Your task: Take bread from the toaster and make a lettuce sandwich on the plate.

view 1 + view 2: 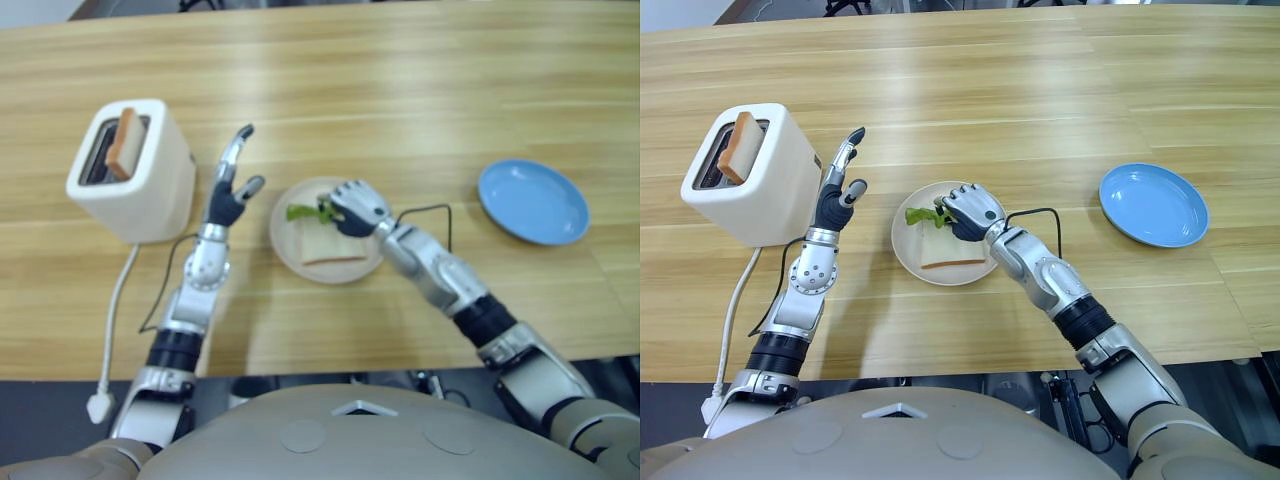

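Over to the left hand [837,192]: dark grey palm, with pale silver plating along the backs of the fingers [847,152]. Behind those fingers comes the left forearm [805,275], rounded silver-grey shells, then a black band [775,350] further back. The right hand [975,210] matches, dark with silvery knuckle covers. Behind it are the silver right forearm [1040,275] and a black collar [1083,320].

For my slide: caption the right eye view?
Right hand holds lettuce at bread on plate; another slice stands in toaster.

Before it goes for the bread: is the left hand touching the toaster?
Apart. The left eye view shows a strip of bare table between the open left hand and the side of the toaster.
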You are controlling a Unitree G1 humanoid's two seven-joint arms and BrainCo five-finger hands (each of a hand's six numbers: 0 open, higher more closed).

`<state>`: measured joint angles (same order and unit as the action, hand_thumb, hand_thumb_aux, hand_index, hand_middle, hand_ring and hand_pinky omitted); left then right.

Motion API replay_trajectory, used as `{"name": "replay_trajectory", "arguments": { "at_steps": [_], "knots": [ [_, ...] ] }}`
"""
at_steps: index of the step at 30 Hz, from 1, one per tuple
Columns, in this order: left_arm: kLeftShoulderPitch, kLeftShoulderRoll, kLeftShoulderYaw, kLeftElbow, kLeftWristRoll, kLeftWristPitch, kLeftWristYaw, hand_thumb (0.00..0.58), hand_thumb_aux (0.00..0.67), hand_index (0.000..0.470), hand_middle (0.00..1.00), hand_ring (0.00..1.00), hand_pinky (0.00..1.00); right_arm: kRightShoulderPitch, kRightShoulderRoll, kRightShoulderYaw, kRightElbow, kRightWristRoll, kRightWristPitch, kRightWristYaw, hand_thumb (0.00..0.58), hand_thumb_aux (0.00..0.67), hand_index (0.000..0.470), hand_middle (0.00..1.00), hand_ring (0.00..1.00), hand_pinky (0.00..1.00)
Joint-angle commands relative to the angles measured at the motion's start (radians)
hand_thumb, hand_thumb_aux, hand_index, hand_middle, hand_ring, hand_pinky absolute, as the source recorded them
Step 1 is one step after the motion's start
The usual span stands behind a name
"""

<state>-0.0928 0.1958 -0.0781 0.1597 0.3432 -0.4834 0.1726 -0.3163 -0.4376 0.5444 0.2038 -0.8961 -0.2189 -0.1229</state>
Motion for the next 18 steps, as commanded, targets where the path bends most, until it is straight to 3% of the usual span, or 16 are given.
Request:
{"name": "replay_trajectory", "arguments": {
  "at_steps": [1, 18],
  "knots": [
    [0.007, 0.004, 0.005, 0.014, -0.003, 0.004, -0.005, 0.000, 0.000, 0.000, 0.00, 0.00, 0.00, -0.007, -0.022, -0.016, 0.027, -0.013, -0.008, -0.004, 0.580, 0.670, 0.460, 1.00, 1.00, 1.00],
    [0.018, 0.007, 0.004, 0.012, 0.000, 0.006, -0.007, 0.000, 0.000, 0.000, 0.00, 0.00, 0.00, 0.059, -0.046, -0.005, -0.026, 0.012, -0.067, 0.091, 0.580, 0.670, 0.460, 1.00, 1.00, 1.00]
  ]
}}
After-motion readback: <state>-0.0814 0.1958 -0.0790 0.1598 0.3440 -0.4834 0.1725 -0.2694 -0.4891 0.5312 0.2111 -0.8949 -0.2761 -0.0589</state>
